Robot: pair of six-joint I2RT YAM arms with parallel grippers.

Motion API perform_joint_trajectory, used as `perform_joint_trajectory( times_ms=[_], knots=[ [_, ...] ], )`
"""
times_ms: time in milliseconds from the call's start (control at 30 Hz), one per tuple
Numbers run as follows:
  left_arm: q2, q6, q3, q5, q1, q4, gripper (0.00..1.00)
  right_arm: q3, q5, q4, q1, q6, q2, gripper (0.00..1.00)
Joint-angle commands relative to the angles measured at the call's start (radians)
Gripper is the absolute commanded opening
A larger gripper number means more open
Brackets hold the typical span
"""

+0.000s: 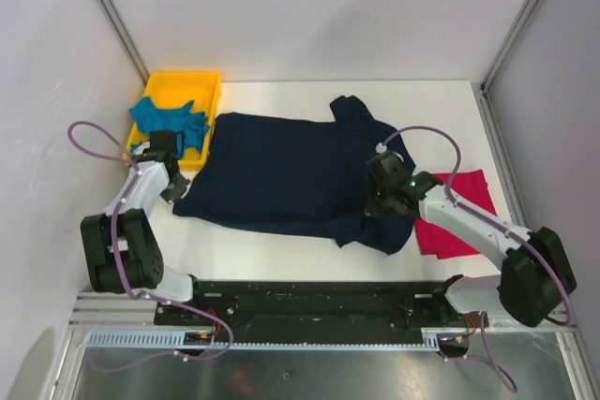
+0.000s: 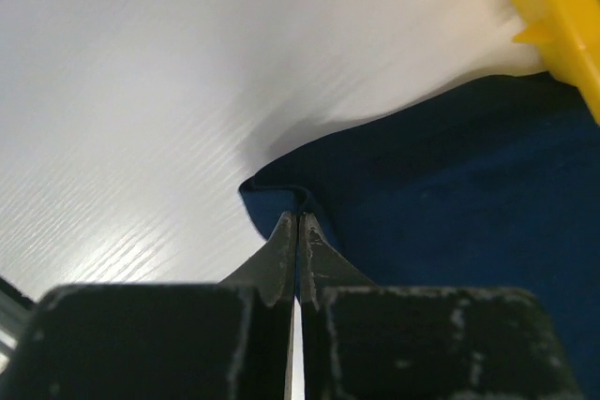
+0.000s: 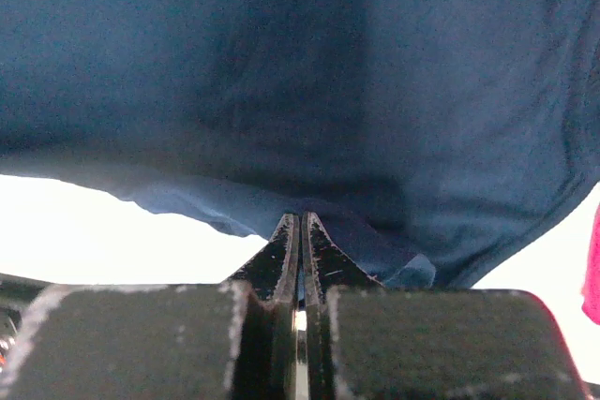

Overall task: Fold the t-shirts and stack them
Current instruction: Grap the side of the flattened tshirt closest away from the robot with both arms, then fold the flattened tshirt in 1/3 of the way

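Two robot arms pinch a navy t-shirt (image 1: 281, 170) spread across a white desk (image 1: 281, 252).
The left end effector (image 2: 298, 224) is clamped on its near left corner, and the right end effector (image 3: 302, 222) on its near right hem. A teal t-shirt (image 1: 169, 124) lies in a yellow tray (image 1: 192, 81). A crimson-pink t-shirt (image 1: 461, 217) lies at the right.

White table (image 1: 281, 252), navy t-shirt (image 1: 281, 175) spread, crimson-pink t-shirt (image 1: 474, 189), yellow tray (image 1: 187, 81)

navy t-shirt (image 2: 450, 203) corner pinched in left tool (image 2: 298, 219), white table (image 2: 141, 91), yellow tray (image 2: 562, 7) edge top right
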Motion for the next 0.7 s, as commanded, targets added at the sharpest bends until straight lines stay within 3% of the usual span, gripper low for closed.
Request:
perform_joint_trajectory(
  times_ms=[0,200,667],
  knots=[
    [0.071,0.055,0.081,0.055,-0.020,0.049,0.00,0.064,-0.054,0.102,-0.083,-0.026,0.092,0.00],
    [0.150,0.056,0.142,0.083,-0.027,0.066,0.00,0.099,-0.021,0.120,-0.140,-0.024,0.174,0.00],
    [0.187,0.019,0.218,0.039,-0.075,0.070,0.00,0.102,0.014,0.115,-0.201,-0.033,0.157,0.00]
  ],
)
